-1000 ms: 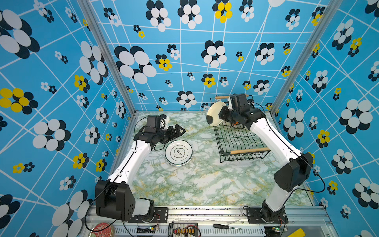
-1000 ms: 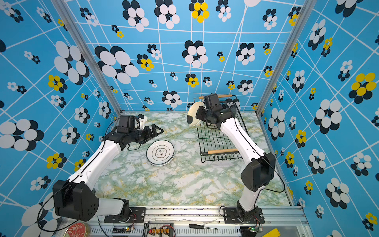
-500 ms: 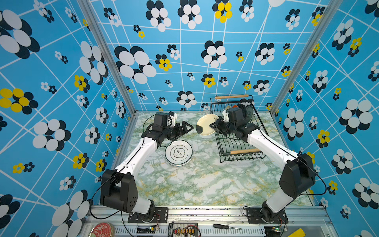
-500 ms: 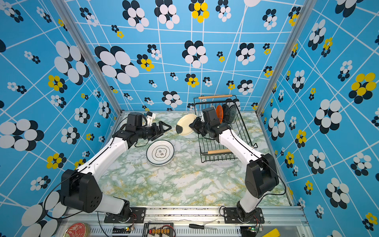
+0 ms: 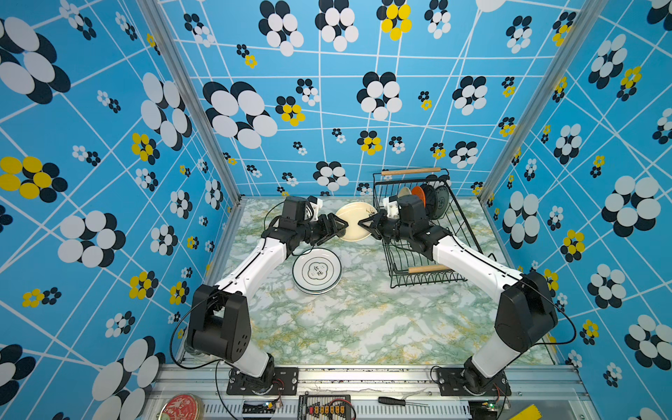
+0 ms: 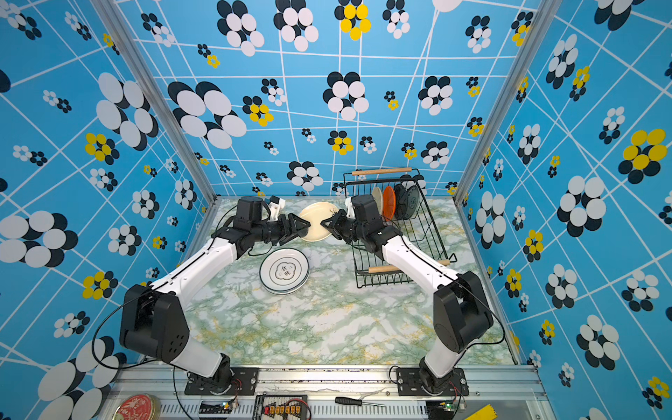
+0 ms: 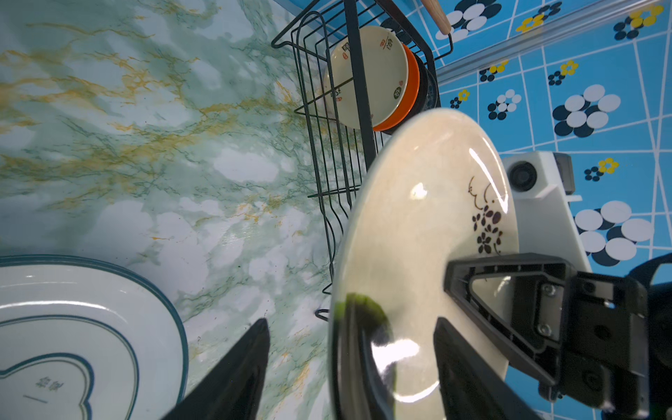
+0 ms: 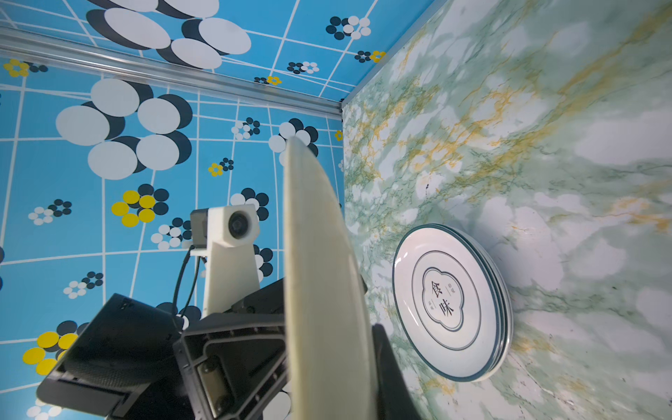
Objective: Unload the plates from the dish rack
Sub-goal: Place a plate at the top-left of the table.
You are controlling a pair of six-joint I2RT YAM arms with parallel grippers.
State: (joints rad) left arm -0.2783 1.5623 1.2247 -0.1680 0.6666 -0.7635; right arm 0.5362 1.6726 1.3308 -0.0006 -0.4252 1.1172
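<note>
A cream plate (image 5: 354, 222) with a dark flower print hangs on edge above the table between both arms. My right gripper (image 5: 362, 223) is shut on its rim on the rack side. At the opposite rim, my left gripper (image 7: 351, 323) straddles the edge, still open, with a gap at one finger. The black wire dish rack (image 5: 425, 282) stands at the back right. It holds a small cream plate (image 7: 371, 72), an orange plate (image 5: 418, 194) and dark ones behind. A stack of white plates (image 5: 317, 271) with an emblem lies flat on the table below my left gripper.
Patterned blue walls close in the table at the back and on both sides. On the front rail lie a red round tin lid (image 5: 182, 407) and a screwdriver (image 5: 396, 401). The rack's near wooden handle (image 5: 429, 269) lies under my right forearm.
My right arm carried the cream plate from above the rack leftward and lower, to the middle. My left gripper moved right to meet it, and its jaws have narrowed round the rim.
</note>
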